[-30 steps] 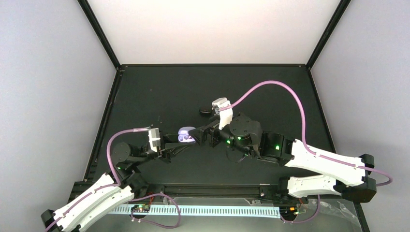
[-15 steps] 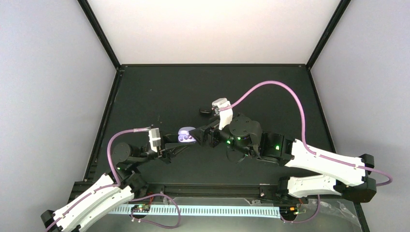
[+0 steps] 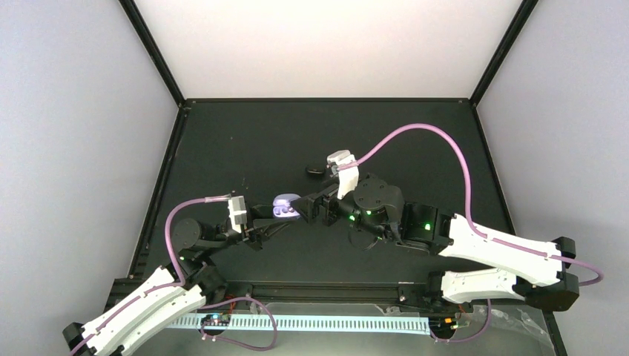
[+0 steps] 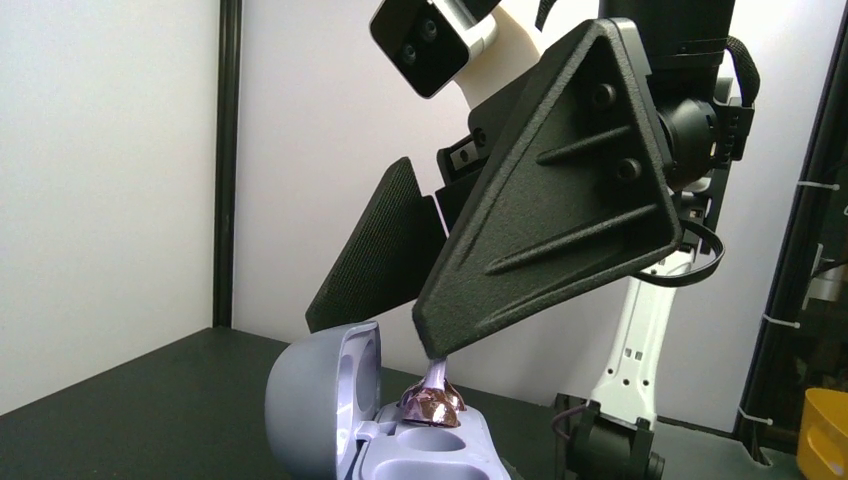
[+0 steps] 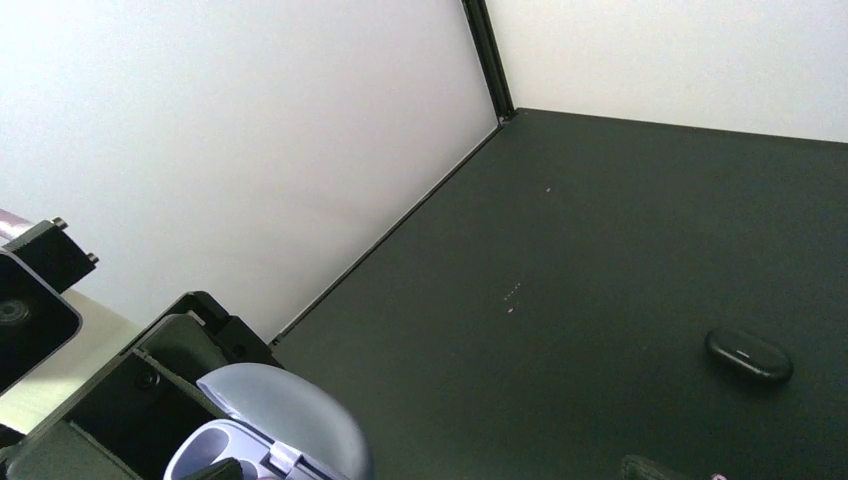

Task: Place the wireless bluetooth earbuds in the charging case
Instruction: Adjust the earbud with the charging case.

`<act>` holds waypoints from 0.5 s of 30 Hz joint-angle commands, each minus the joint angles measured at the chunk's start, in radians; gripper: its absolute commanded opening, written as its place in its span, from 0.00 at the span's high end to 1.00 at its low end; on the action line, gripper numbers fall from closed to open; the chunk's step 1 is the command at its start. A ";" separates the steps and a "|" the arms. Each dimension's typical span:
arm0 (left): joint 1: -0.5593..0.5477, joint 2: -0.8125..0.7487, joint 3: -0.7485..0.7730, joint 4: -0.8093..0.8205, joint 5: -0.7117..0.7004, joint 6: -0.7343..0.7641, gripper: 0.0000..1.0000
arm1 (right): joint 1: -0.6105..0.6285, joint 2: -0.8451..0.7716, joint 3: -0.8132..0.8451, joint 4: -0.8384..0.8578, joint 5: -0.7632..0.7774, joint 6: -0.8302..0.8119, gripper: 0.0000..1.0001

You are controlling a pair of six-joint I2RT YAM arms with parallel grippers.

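An open lilac charging case (image 4: pixel 330 410) sits in my left gripper (image 3: pixel 282 216), lid up at the left; the case also shows in the top view (image 3: pixel 285 205) and the right wrist view (image 5: pixel 285 415). My left fingers do not show in the left wrist view. My right gripper (image 4: pixel 428 354) is shut on the stem of a purple-pink earbud (image 4: pixel 432 404). It holds the bud at the far socket of the case, just touching its rim. In the top view my right gripper (image 3: pixel 304 210) meets the case from the right. The near socket of the case is empty.
A black oval case (image 5: pixel 750 355) lies closed on the dark table beyond the grippers, also seen in the top view (image 3: pixel 315 170). The black frame rail (image 3: pixel 159 185) runs along the table's left edge. A purple cable (image 3: pixel 415 130) arcs over the right arm.
My right gripper has shifted very slightly over the case with the earbud. The left arm and the case have stayed still.
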 commanded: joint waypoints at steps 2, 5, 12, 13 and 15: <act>-0.004 -0.001 0.036 0.039 -0.021 0.018 0.98 | 0.005 -0.022 0.016 0.032 0.018 0.009 0.01; -0.004 0.005 0.038 0.047 -0.027 0.020 0.98 | 0.002 -0.004 0.030 0.029 0.012 0.013 0.01; -0.004 0.006 0.042 0.051 -0.029 0.019 0.99 | 0.003 0.044 0.063 -0.009 0.011 0.034 0.02; -0.004 0.005 0.042 0.051 -0.029 0.018 0.99 | 0.003 0.047 0.065 -0.011 0.011 0.036 0.03; -0.004 0.004 0.042 0.050 -0.029 0.018 0.98 | 0.003 0.052 0.067 -0.012 0.007 0.037 0.04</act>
